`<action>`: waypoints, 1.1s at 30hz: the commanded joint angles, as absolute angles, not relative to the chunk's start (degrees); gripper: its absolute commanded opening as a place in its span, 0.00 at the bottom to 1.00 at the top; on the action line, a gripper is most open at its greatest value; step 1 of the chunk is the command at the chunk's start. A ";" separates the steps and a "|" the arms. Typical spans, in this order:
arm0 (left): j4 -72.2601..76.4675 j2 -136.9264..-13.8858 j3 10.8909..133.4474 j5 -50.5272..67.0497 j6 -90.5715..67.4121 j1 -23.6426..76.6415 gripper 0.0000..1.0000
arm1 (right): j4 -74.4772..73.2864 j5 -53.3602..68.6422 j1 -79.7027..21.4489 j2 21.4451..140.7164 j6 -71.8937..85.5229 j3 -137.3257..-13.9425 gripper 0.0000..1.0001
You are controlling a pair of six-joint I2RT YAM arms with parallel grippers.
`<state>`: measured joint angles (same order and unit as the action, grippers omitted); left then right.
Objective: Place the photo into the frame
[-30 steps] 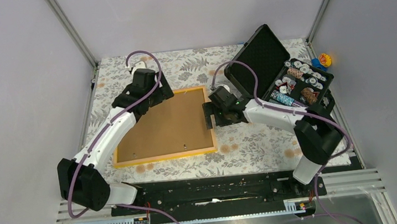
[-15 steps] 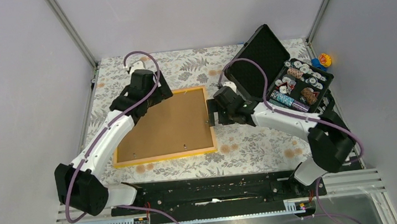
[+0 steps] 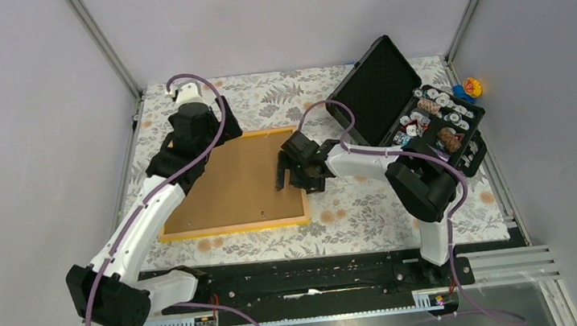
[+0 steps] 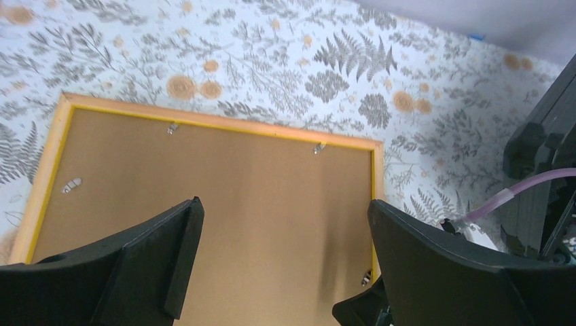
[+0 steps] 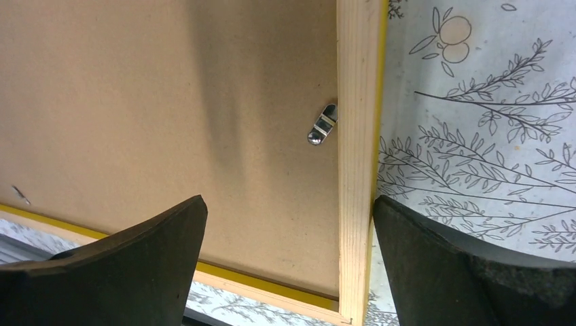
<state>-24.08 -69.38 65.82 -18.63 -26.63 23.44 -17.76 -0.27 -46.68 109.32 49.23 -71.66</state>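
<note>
One orange-yellow frame, one brown backing board, one open black case and one small colourful toy. Four metal clips show in the left wrist view. Two tools: left tool, right tool.

I hold my left gripper and my right gripper stretched forward, tilted downward, jaws spread wide.

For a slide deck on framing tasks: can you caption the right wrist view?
Open right pincer poised over the frame, face down on a floral tablecloth, brown backing board and metal clip showing.
</note>
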 commanded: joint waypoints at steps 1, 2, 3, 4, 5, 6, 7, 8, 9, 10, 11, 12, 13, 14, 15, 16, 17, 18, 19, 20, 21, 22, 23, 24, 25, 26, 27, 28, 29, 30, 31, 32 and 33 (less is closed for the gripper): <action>-17.67 -66.22 65.00 -22.59 -23.27 23.97 0.99 | -19.99 -4.87 -47.41 111.49 56.32 -76.53 1.00; -17.03 -66.00 64.67 -23.12 -23.15 24.32 0.99 | -21.01 -5.54 -47.43 112.44 57.20 -77.40 1.00; -16.31 -65.86 64.33 -23.07 -23.05 24.65 0.99 | -22.57 -5.89 -47.46 113.51 58.02 -78.40 1.00; -15.83 -65.95 64.23 -22.88 -23.03 24.94 0.99 | -23.94 -6.01 -47.44 114.53 58.27 -79.44 1.00; -15.55 -66.12 64.12 -22.85 -23.03 25.22 0.99 | -25.04 -6.31 -47.68 115.42 58.21 -80.13 1.00; -15.41 -66.24 64.09 -22.64 -23.07 25.32 0.99 | -25.69 -6.84 -48.05 115.82 58.04 -80.31 1.00; -15.17 -66.21 63.68 -22.59 -23.19 25.39 0.99 | -26.03 -7.56 -48.28 115.95 57.75 -80.02 0.99; -14.53 -65.98 62.99 -22.26 -23.39 25.40 0.99 | -26.09 -8.01 -48.42 115.74 57.24 -79.49 1.00; -14.27 -65.64 62.49 -21.98 -23.67 25.40 0.99 | -26.03 -8.43 -48.50 115.37 56.56 -78.93 1.00; -14.30 -65.20 62.34 -21.48 -23.73 25.40 0.99 | -26.06 -9.13 -48.51 114.87 55.88 -78.33 1.00; -14.47 -64.65 62.27 -21.02 -23.61 25.40 0.99 | -26.28 -10.17 -48.50 114.26 55.40 -77.67 1.00; -14.52 -64.08 61.94 -20.56 -23.40 25.40 0.99 | -26.39 -11.49 -48.44 113.54 54.92 -76.82 1.00; -14.62 -63.47 61.52 -20.22 -22.97 25.32 0.99 | -26.45 -12.65 -48.47 112.86 54.41 -76.09 1.00; -14.90 -63.00 61.37 -20.07 -22.56 25.27 0.99 | -26.50 -13.56 -48.51 112.33 53.76 -75.58 1.00; -15.76 -62.61 61.50 -20.23 -22.18 25.23 0.99 | -26.90 -14.28 -48.51 111.92 53.31 -75.48 1.00; -16.58 -62.23 61.89 -20.41 -21.56 25.23 0.99 | -27.75 -14.94 -48.52 111.77 53.05 -75.68 1.00; -16.96 -61.73 62.09 -20.82 -20.97 25.22 0.99 | -28.56 -15.42 -48.52 111.79 52.86 -76.02 1.00; -17.12 -61.06 62.10 -21.35 -20.63 25.22 0.99 | -29.43 -15.66 -48.50 111.84 52.74 -76.21 0.98; -17.17 -60.39 62.06 -21.72 -20.39 25.22 0.99 | -30.08 -15.77 -48.50 111.89 52.39 -76.42 0.96; -16.92 -59.73 61.94 -21.73 -20.10 25.22 0.99 | -30.46 -15.48 -48.55 111.84 51.54 -76.49 0.91; -16.69 -59.15 61.81 -21.53 -19.95 25.22 0.99 | -30.57 -15.25 -48.52 111.55 50.71 -76.24 0.88; -16.50 -58.77 61.61 -21.41 -19.95 25.16 0.99 | -30.47 -15.20 -48.53 111.13 49.54 -75.61 0.84; -16.42 -58.46 61.53 -21.20 -19.95 25.14 0.99 | -30.31 -15.48 -48.52 110.57 48.12 -74.63 0.80; -16.43 -58.49 61.46 -20.87 -19.95 25.12 0.99 | -30.13 -16.30 -48.52 109.97 46.81 -73.76 0.78; -16.46 -58.60 61.48 -20.46 -20.03 25.13 0.99 | -29.42 -16.87 -48.52 109.39 45.37 -72.61 0.76; -16.50 -58.74 61.60 -19.88 -20.10 25.14 0.99 | -28.07 -16.82 -48.46 108.93 43.40 -71.61 0.70; -16.52 -58.86 61.66 -19.34 -20.24 25.14 0.99 | -27.21 -16.85 -48.50 108.90 41.30 -71.13 0.65; -16.52 -59.08 61.64 -18.71 -20.37 25.14 0.99 | -26.78 -16.94 -48.45 109.14 39.31 -71.14 0.59; -16.53 -59.16 61.64 -18.22 -20.51 25.14 0.99 | -26.66 -16.88 -48.22 109.72 37.55 -71.56 0.52; -16.55 -59.23 61.65 -17.91 -20.64 25.13 0.99 | -26.52 -16.55 -47.93 110.46 35.03 -72.30 0.48; -16.53 -59.31 61.65 -17.70 -20.65 25.12 0.99 | -25.95 -15.89 -47.52 111.36 32.79 -73.13 0.43; -16.52 -59.20 61.57 -17.54 -20.70 25.14 0.99 | -25.74 -15.75 -47.08 112.32 30.70 -74.08 0.36; -16.53 -59.17 61.52 -17.58 -20.73 25.13 0.99 | -25.72 -16.38 -46.56 113.32 28.48 -75.23 0.31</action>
